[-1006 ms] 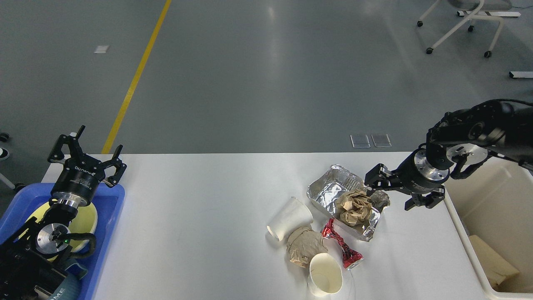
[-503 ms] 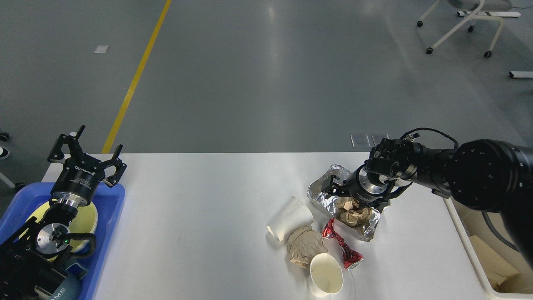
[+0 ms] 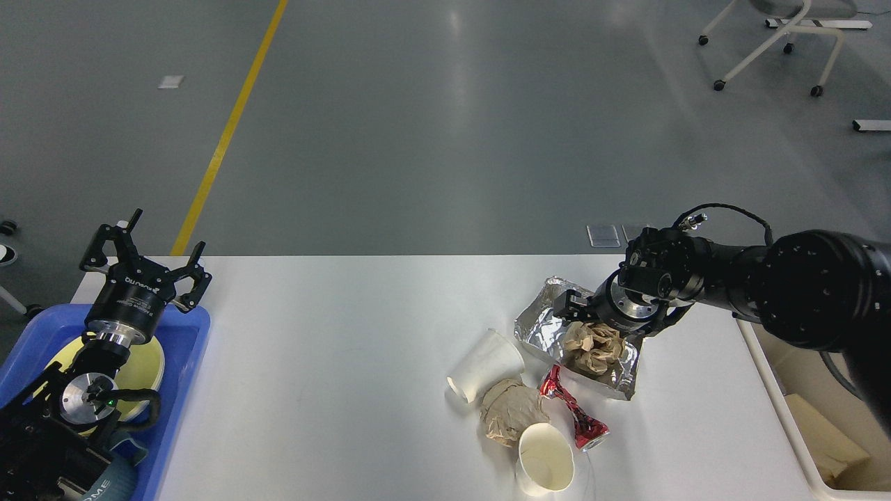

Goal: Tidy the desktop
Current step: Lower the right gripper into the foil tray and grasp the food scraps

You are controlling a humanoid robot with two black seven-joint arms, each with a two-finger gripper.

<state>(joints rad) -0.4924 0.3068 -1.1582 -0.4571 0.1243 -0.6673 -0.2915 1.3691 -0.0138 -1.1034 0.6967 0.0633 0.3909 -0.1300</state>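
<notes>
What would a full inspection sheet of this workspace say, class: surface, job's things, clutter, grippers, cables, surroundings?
Surface: desktop, white, bare at its middle.
Job's things: foil tray holding crumpled brown paper; two paper cups, one on its side, one at the near edge; brown wad; red wrapper.
Clutter: blue tray with a yellow plate; cream bin.
Grippers: left gripper, jaws open, above the blue tray; right gripper at the foil tray, jaws unclear.
Cables: black cable on the right arm.
Surroundings: grey floor, yellow line, chair.
</notes>
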